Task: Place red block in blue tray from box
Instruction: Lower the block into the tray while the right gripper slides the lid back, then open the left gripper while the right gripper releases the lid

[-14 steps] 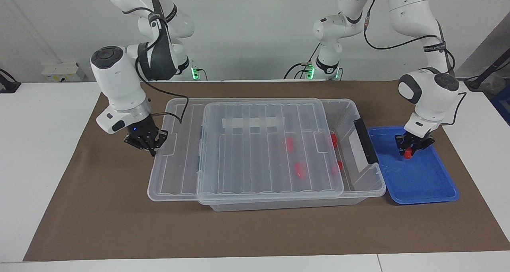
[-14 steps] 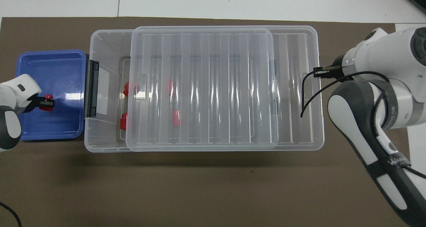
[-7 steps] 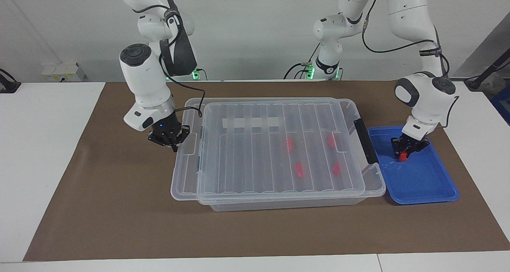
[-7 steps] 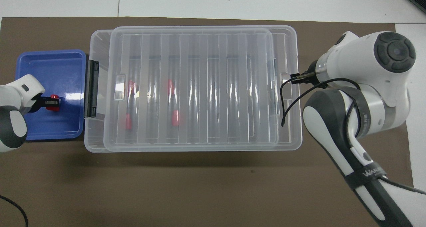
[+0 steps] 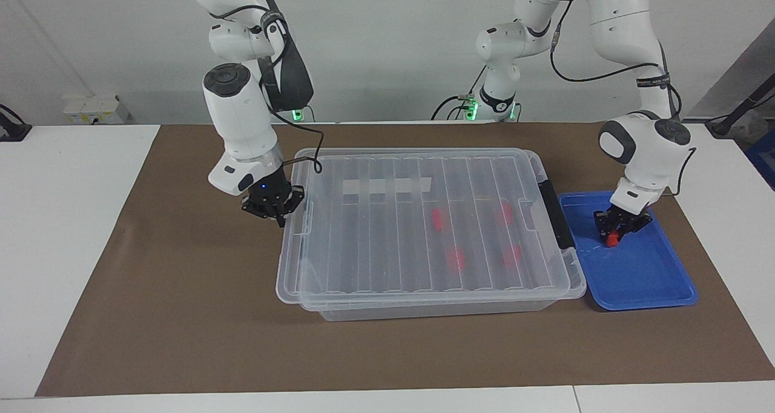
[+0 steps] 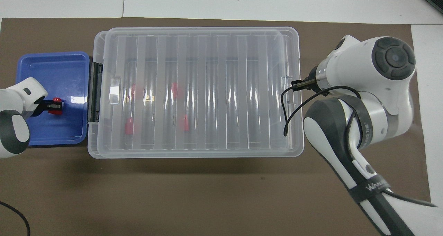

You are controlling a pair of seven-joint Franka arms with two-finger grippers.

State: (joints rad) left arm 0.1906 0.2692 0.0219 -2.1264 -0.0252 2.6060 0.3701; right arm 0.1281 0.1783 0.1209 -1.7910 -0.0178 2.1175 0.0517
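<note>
My left gripper (image 5: pixel 613 234) (image 6: pixel 54 106) is shut on a red block (image 5: pixel 613 238) (image 6: pixel 56 100) and holds it low inside the blue tray (image 5: pixel 642 283) (image 6: pixel 52 63). I cannot tell whether the block touches the tray floor. The clear box (image 5: pixel 436 310) (image 6: pixel 90 139) sits beside the tray, its ribbed lid (image 5: pixel 375 237) (image 6: pixel 207 56) lying almost squarely over it. Several red blocks (image 5: pixel 455 257) (image 6: pixel 185 122) show through the lid. At the lid's end rim toward the right arm's end, my right gripper (image 5: pixel 280 217) (image 6: pixel 294 85) is shut on the rim.
A brown mat (image 5: pixel 181 340) (image 6: pixel 207 194) covers the table under everything. The box's black handle (image 5: pixel 556 214) (image 6: pixel 94 92) faces the tray. A black cable (image 6: pixel 287 118) loops from the right wrist over the lid's end.
The right gripper slid the lid toward the left arm's end until it covers the box. The left gripper sank a little in the tray with the red block.
</note>
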